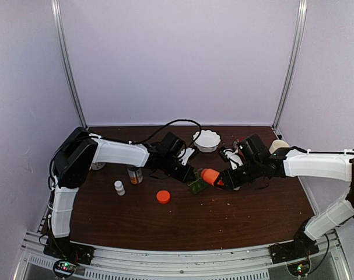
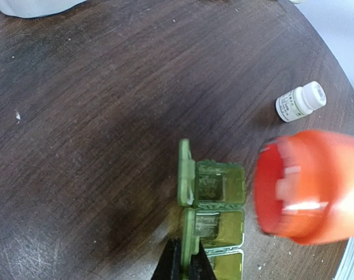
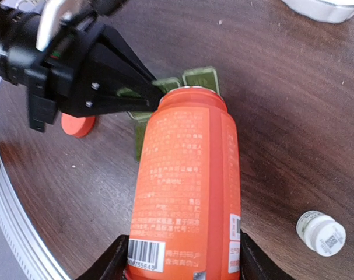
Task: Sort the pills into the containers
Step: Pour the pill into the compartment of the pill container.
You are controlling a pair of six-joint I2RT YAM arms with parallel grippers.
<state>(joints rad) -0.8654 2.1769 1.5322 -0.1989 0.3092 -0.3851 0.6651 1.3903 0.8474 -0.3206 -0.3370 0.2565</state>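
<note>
Left fingers (image 2: 172, 267) pinch pill box (image 2: 220, 188); right fingers (image 3: 109, 267) grip orange bottle (image 3: 188, 186), mouth shown left-wrist only.

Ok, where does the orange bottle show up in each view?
Top external: orange bottle just right of centre, tipped over between the two arm ends.
Left wrist: orange bottle at the right edge, blurred, open mouth towards the camera.
Right wrist: orange bottle fills the centre, running up from the bottom edge.
Shared landmark: the green pill box, right by the mouth in all three.
</note>
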